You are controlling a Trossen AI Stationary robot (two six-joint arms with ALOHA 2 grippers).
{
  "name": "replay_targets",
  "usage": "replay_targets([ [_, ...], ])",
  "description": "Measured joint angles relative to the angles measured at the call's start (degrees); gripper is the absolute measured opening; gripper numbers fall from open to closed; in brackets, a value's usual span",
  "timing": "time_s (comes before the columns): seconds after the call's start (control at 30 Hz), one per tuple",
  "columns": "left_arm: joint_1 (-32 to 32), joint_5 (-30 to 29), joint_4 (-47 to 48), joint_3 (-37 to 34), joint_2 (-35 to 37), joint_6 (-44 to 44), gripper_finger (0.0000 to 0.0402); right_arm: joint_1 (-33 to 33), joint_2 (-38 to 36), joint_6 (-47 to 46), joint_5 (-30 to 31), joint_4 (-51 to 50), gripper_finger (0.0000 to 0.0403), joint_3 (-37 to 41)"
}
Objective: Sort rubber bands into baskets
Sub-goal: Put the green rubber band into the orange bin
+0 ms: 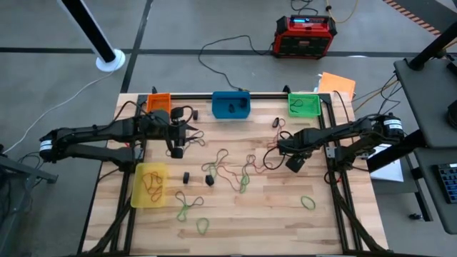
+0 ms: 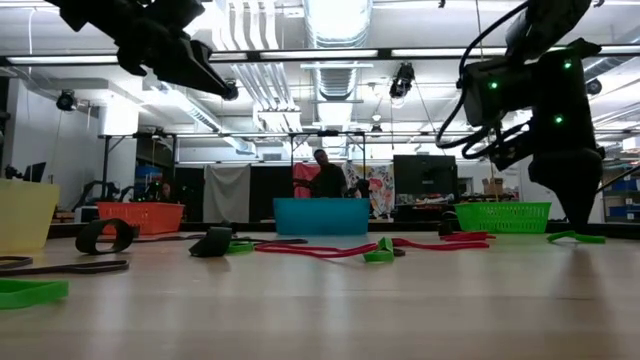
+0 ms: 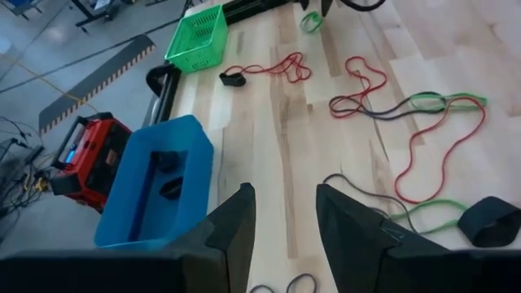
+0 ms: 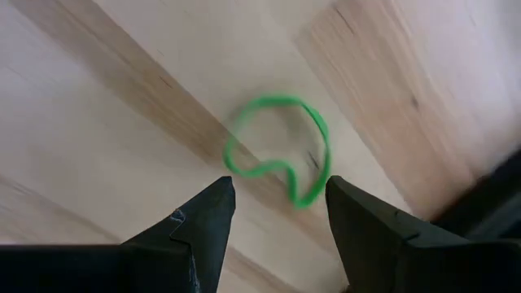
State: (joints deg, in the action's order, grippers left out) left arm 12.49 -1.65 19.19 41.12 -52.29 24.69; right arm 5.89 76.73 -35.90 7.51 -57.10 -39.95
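Sorting was partly complete: the yellow basket [image 1: 151, 187] held several bands, the blue basket [image 1: 230, 104] apparently two dark ones. Most rubber bands [image 1: 228, 171] lay mid-table. The right gripper [image 4: 277, 207], fingers apart and empty, hovered over a green band [image 4: 281, 155]. The left gripper [image 3: 285, 224] stood apart, empty.

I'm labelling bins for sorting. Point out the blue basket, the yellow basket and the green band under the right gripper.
blue basket [image 1: 223, 111]: high view, front rim.
yellow basket [image 1: 139, 194]: high view, left wall.
green band [image 4: 319, 122]: right wrist view, upper curve.

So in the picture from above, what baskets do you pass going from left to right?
Yellow basket → orange basket → blue basket → green basket.
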Motion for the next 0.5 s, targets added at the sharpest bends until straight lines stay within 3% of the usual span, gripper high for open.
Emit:
replay_targets([
  [0.3,0.0,0.0,-0.3,-0.2,0.0,-0.6,0.0115,-0.2,2.5,1.4,-0.4,8.8,0.0164,4.2],
  [0.5,0.0,0.1,-0.3,-0.4,0.0,-1.2,0.0115,-0.2,3.2,2.3,-0.7,11.0,0.0105,4.3],
])
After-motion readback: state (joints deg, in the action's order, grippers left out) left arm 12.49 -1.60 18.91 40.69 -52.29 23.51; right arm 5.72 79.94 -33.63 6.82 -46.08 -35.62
